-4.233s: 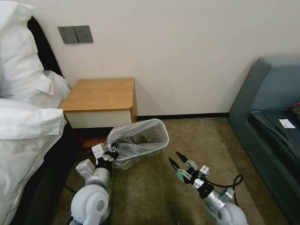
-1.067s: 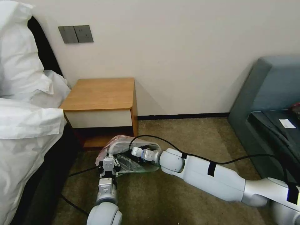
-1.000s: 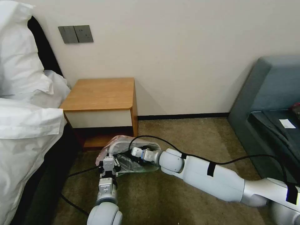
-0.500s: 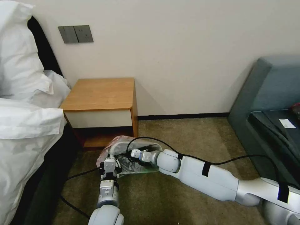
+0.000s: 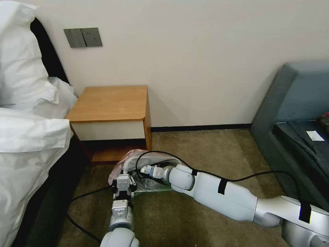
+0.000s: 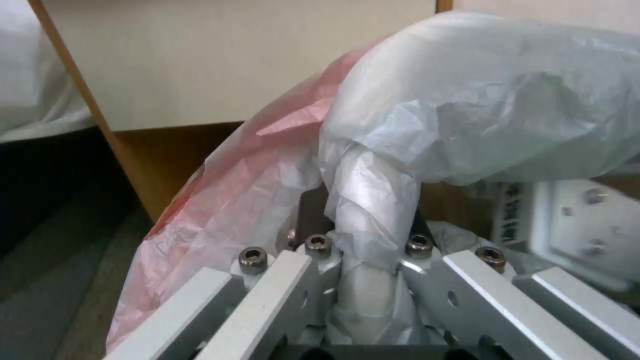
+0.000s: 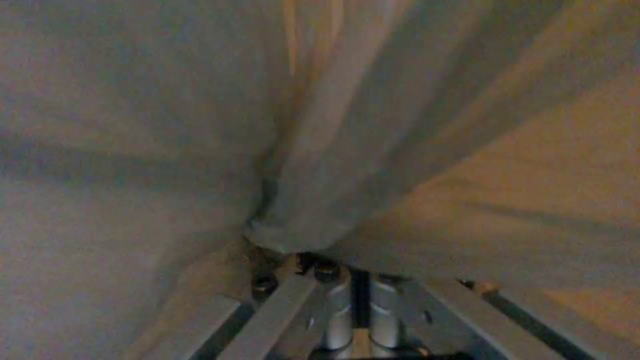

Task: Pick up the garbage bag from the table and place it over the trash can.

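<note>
Trash can rim, draped with grey garbage bag [image 6: 467, 100], pinched in left tool [image 6: 370, 280]

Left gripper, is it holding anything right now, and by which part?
Yes. The left gripper is shut on the trash can, gripping its rim, with the garbage bag's grey plastic draped over it.

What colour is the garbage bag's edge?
Pinkish-red edge on the translucent grey garbage bag; clearest in the left wrist view.
</note>
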Available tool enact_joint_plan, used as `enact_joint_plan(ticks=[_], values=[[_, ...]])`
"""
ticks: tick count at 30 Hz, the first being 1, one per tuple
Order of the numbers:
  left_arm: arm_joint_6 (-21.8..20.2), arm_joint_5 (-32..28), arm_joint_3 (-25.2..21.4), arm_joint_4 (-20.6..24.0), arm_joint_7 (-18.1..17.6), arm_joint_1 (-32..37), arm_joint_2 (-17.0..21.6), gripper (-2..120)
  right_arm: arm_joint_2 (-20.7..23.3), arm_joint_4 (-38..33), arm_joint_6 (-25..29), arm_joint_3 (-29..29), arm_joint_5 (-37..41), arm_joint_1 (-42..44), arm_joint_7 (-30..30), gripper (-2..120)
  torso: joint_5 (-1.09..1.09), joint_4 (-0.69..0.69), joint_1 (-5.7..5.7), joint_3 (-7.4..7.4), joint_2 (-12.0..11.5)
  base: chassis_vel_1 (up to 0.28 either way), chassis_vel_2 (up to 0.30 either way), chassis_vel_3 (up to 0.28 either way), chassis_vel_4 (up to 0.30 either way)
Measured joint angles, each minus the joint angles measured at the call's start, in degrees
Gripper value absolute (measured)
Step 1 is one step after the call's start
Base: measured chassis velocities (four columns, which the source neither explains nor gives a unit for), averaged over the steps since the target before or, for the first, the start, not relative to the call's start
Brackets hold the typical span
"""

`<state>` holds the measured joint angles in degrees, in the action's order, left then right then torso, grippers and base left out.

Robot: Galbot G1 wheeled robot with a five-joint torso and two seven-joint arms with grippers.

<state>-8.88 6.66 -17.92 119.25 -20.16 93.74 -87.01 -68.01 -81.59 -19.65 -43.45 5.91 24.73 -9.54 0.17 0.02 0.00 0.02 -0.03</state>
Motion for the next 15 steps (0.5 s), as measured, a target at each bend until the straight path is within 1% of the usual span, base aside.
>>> enact_joint_plan(ticks=[5,9,11,13,15], values=[[0.00,-0.40,-0.82,-1.29,-0.07,-0.97,0.24,4,1.47,-2.90,-0.05,0.99,0.87,0.80,0.20,0,-0.01,0.00,0.00,0.00,0.00,0.000,0.000,0.000,0.000],[-0.10,-1.47,-1.39,-2.76,-0.23,-2.42,0.34,4,3.21,-7.75,-0.37,3.57,1.91,3.23,0.38,0,0.00,0.00,0.00,0.00,0.00,0.000,0.000,0.000,0.000],[-0.17,-1.69,-1.46,-2.89,-0.25,-2.66,0.35,4,3.49,-8.40,-0.37,3.92,1.98,3.58,0.38,0,0.00,0.00,0.00,0.00,0.00,0.000,0.000,0.000,0.000],[-0.40,-2.34,-1.61,-3.07,-0.30,-3.36,0.47,4,4.30,-10.68,-0.31,5.87,2.08,5.29,0.41,0,0.00,0.00,0.00,0.00,0.00,0.000,0.000,0.000,0.000],[-0.48,-2.56,-1.64,-3.08,-0.32,-3.52,0.54,4,4.55,-11.24,-0.25,6.49,2.09,5.85,0.41,0,0.00,0.00,0.00,0.00,0.00,0.000,0.000,0.000,0.000]])
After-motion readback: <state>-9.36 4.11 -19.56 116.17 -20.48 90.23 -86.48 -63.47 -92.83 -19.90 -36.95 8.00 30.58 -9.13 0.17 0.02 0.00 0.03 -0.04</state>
